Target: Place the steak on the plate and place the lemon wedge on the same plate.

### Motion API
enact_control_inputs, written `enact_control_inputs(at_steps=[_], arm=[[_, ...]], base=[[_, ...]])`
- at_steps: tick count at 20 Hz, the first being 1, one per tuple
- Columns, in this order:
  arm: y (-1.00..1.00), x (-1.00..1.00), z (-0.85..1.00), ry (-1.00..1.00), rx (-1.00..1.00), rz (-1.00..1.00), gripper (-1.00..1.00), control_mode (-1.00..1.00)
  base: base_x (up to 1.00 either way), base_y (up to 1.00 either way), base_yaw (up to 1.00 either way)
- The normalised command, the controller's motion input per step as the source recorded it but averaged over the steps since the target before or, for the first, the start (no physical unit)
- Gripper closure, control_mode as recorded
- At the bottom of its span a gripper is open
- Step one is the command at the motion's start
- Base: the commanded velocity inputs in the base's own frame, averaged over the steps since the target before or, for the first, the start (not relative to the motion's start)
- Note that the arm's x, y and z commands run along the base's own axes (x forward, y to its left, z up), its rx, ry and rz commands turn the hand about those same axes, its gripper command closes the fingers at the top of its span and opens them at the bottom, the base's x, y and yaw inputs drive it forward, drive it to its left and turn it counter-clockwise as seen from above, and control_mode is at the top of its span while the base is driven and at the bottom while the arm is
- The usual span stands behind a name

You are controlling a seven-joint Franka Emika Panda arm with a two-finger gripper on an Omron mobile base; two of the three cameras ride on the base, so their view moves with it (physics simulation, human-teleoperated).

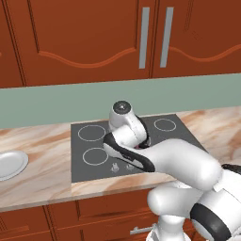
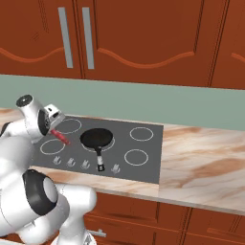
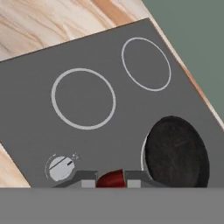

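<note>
My gripper (image 2: pixel 56 133) hangs over the left side of the cooktop, shut on the steak (image 2: pixel 61 138), a small red slab that sticks out below the fingers. In the hand view the steak (image 3: pixel 110 178) shows as a red lump pinched between the two fingertips of the gripper (image 3: pixel 111 184), above the dark glass beside a black pan. The white plate (image 1: pixel 10 164) lies on the counter at the far left, well away from the cooktop. The lemon wedge is out of view.
A black frying pan (image 2: pixel 97 139) stands on the centre burner of the dark cooktop (image 2: pixel 143 153), its handle pointing at the control knobs (image 3: pixel 60 168). Marble counter (image 2: pixel 206 162) runs on both sides. Wooden cabinets (image 1: pixel 94 37) hang above the green backsplash.
</note>
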Motion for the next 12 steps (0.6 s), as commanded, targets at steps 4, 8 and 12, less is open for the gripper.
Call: enact_control_inputs(at_steps=[4, 8, 12], arm=[[0.00, -0.37, 0.13, 0.01, 0.10, 0.00, 1.00, -1.00], [0.00, -0.30, 0.11, 0.08, 0.10, 0.00, 1.00, -1.00], [0.00, -0.36, 0.13, 0.02, 0.09, 0.00, 1.00, -1.00]], base=[[0.00, 0.00, 0.00], [0.00, 0.00, 0.00], [0.00, 0.00, 0.00]])
